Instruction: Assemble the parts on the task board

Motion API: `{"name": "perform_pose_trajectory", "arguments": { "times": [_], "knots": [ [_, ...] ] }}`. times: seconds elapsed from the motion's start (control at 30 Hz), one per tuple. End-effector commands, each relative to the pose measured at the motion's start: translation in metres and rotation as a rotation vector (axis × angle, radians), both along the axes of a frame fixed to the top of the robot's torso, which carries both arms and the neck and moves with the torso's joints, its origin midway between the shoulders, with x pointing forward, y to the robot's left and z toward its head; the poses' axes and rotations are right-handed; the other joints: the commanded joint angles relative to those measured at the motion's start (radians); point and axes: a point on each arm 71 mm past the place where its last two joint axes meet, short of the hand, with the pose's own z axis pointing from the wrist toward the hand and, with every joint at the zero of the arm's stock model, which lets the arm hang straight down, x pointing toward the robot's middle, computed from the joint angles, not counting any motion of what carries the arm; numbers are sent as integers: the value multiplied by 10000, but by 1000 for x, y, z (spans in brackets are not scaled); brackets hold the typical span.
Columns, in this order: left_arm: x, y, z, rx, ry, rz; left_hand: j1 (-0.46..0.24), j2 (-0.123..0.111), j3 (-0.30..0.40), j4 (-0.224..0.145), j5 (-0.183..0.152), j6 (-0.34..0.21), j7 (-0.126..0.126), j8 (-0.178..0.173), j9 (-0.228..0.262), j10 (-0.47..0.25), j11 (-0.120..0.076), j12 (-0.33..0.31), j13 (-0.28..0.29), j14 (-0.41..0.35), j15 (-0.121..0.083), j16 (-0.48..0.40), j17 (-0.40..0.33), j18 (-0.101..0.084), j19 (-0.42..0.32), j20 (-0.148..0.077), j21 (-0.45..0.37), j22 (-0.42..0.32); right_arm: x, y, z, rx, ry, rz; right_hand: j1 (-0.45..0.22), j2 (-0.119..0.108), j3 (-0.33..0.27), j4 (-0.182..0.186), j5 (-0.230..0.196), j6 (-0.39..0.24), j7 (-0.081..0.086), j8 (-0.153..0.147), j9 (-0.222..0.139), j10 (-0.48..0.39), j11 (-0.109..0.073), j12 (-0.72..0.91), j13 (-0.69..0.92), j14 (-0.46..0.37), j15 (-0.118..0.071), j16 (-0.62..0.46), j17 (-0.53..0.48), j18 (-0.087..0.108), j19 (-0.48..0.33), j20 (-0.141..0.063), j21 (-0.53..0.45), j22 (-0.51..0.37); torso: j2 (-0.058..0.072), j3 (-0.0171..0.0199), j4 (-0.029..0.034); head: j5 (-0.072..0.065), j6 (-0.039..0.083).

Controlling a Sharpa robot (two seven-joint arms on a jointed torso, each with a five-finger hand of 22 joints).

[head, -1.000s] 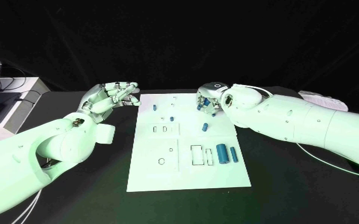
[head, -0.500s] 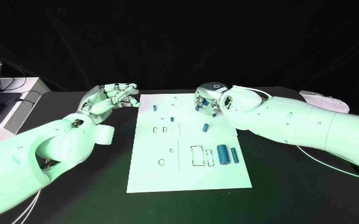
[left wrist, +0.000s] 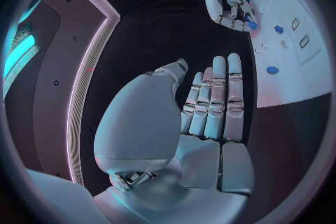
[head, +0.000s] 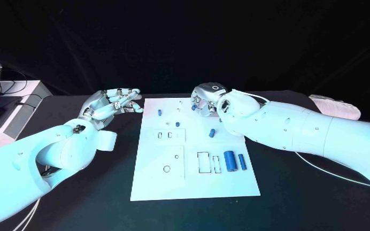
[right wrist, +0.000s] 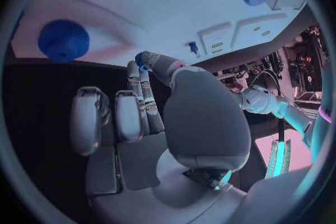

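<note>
The white rectangular task board (head: 194,151) is lying flat on the black table (head: 308,199), running away from the robot down the middle of the head view. Nearest on it, toward its right side, two blue cylindrical parts are lying side by side, a thick one (head: 230,159) and a thinner one (head: 241,161), just beside two narrow rectangular recesses (head: 208,162). Left of those, a small oval hole (head: 167,169) is showing in the white surface. Further up the board, a short blue peg (head: 212,132) is lying alone near the right edge, and a pair of small slots (head: 164,134) is sitting near the left side. Beyond these, two small blue pieces are standing or lying apart from one another: one (head: 177,123) near the middle and one (head: 160,112) closer to the left edge. At the far end, the silver right hand (head: 203,102) is hovering over the board's far right part with its fingers bent down; in the right wrist view a small blue piece (right wrist: 142,59) appears to be pinched at the fingertips, though the grasp is partly hidden. The silver left hand (head: 114,101) is hanging over the table just off the board's far left corner, its fingers (left wrist: 218,102) straight, close together and holding nothing.
</note>
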Motion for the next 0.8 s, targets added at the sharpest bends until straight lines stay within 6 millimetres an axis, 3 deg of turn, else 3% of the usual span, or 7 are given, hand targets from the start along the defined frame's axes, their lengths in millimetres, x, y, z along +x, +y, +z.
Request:
{"name": "perform_pose_trajectory", "arguments": {
  "times": [0.03,0.13,0.4,0.67,0.8],
  "knots": [
    [0,-2,1,19,-51,-163,-17,-38,30,-34,-25,-25,54,-68,-13,-77,12,-47,13,-48,11,42,8,92,-43,5,50,17,4,3,6,301,-649,-503,-18,49,39,9,-56,24,-11,27,372,15,16,-24,11,226,-63,41,9,-68,31,-11,51,4,26,-21,19,-3,13],
    [0,-2,1,39,-54,-175,-2,-37,39,-50,-25,-29,55,-73,-14,-86,15,-46,13,-66,12,62,24,92,-53,5,67,28,8,10,8,424,-851,-594,-18,49,39,9,-56,24,-11,27,372,15,16,-24,11,226,-63,41,9,-68,31,-11,51,4,32,-32,46,-1,3],
    [0,-3,1,68,-72,-229,-2,-37,39,-50,-25,-29,55,-73,-14,-86,15,-46,13,-66,12,62,24,92,-53,5,67,28,14,22,11,528,-1101,-691,-20,42,43,7,-62,16,-8,26,379,10,17,-32,11,230,-62,53,31,-74,41,-11,73,36,101,-140,213,-76,18],
    [-2,-5,2,79,-91,-299,-2,-37,39,-50,-25,-29,55,-73,-14,-86,15,-46,13,-66,12,62,24,92,-53,5,67,28,17,26,11,470,-1198,-710,-26,28,51,3,-66,-4,-1,22,392,-5,24,-47,9,234,-59,65,46,-75,40,-11,77,42,157,-226,326,-166,59],
    [-2,-5,2,83,-94,-317,-2,-37,39,-50,-25,-29,55,-73,-14,-86,15,-46,13,-66,12,62,24,92,-53,5,67,28,18,28,11,409,-1163,-692,-26,28,51,3,-66,-4,-1,22,392,-5,24,-47,9,234,-59,65,46,-75,40,-11,77,42,180,-251,359,-168,46]
  ]
}}
